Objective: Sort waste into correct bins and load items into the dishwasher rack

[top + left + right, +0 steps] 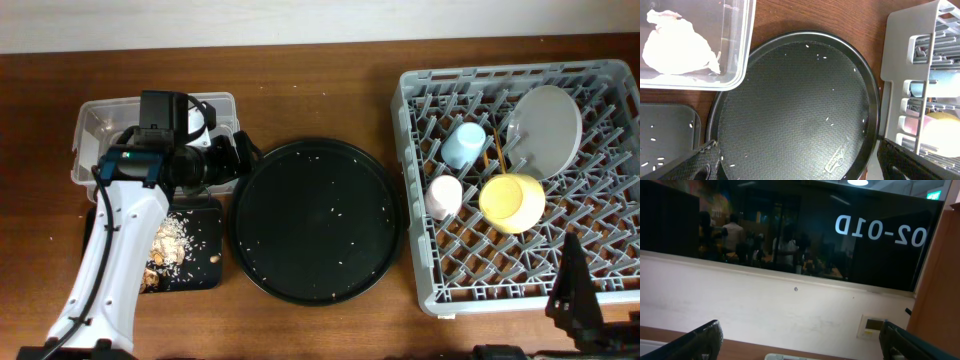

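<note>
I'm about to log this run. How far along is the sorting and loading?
Nearly done. Loaded in the dishwasher rack: blue cup, pink-white cup, yellow bowl, white plate, chopsticks. The tissue lies in the clear box, food scraps on the flat black tray. In hand: nothing; left gripper and right gripper are open. Left: rice crumbs on the round black tray; the wrapper isn't visible.

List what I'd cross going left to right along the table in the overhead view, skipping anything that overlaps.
clear box → round black tray → dishwasher rack, and inside it pink-white cup → yellow bowl
</note>
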### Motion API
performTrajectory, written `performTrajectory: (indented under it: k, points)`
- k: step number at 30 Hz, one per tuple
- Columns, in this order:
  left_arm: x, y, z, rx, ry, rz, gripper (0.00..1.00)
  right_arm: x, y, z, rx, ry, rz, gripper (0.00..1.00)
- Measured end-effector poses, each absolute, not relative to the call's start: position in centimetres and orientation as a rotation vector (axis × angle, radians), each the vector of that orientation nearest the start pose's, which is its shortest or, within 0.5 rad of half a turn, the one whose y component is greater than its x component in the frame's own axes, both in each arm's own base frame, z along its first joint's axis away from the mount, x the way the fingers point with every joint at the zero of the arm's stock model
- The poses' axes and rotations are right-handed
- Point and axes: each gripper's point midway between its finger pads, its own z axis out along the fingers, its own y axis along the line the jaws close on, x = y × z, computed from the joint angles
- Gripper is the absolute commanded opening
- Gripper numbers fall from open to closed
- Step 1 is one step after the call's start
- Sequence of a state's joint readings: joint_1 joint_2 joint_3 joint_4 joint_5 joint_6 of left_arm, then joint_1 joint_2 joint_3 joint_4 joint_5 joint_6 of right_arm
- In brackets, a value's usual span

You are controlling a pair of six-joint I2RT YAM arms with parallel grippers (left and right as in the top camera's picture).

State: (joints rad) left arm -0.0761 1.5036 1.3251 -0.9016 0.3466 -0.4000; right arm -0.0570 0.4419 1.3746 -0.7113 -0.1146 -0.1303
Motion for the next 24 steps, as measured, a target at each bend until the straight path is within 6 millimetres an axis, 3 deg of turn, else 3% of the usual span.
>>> performTrajectory:
  k: [3, 6, 9, 11, 12, 14, 19, 22, 24]
  points:
    - [36.0, -8.6, 18.5, -0.316, 2.665, -0.614, 0.99, 11.9, 1.3, 51.0, -0.147, 1.353, -0.080, 0.99]
    - [35.9, -8.6, 18.4, -0.317, 2.666, -0.614, 0.99, 11.8, 1.3, 49.3, -0.147, 1.410, -0.074, 0.98]
    - [36.0, -8.6, 18.5, -0.316, 2.665, -0.614, 0.99, 10.1, 1.4, 47.1, -0.149, 1.417, -0.070, 0.98]
    - [35.9, -8.6, 18.4, -0.317, 2.666, -0.614, 0.99, 10.4, 1.6, 44.6, -0.159, 1.429, -0.058, 0.98]
    - [36.0, -8.6, 18.5, -0.316, 2.665, -0.614, 0.99, 11.0, 1.6, 43.0, -0.164, 1.459, -0.049, 0.98]
    - [36.0, -8.6, 18.4, -0.316, 2.665, -0.614, 0.99, 14.1, 2.2, 38.0, -0.201, 1.489, -0.009, 0.98]
    - [36.0, -8.6, 18.4, -0.316, 2.665, -0.614, 0.99, 18.6, 3.5, 35.0, -0.251, 1.227, 0.024, 0.98]
    - [35.9, -8.6, 18.4, -0.316, 2.666, -0.615, 0.99, 21.3, 3.4, 30.4, -0.212, 1.252, 0.057, 0.98]
    - [36.0, -8.6, 18.4, -0.316, 2.665, -0.614, 1.00, 23.0, 2.7, 26.2, -0.154, 1.335, 0.073, 0.98]
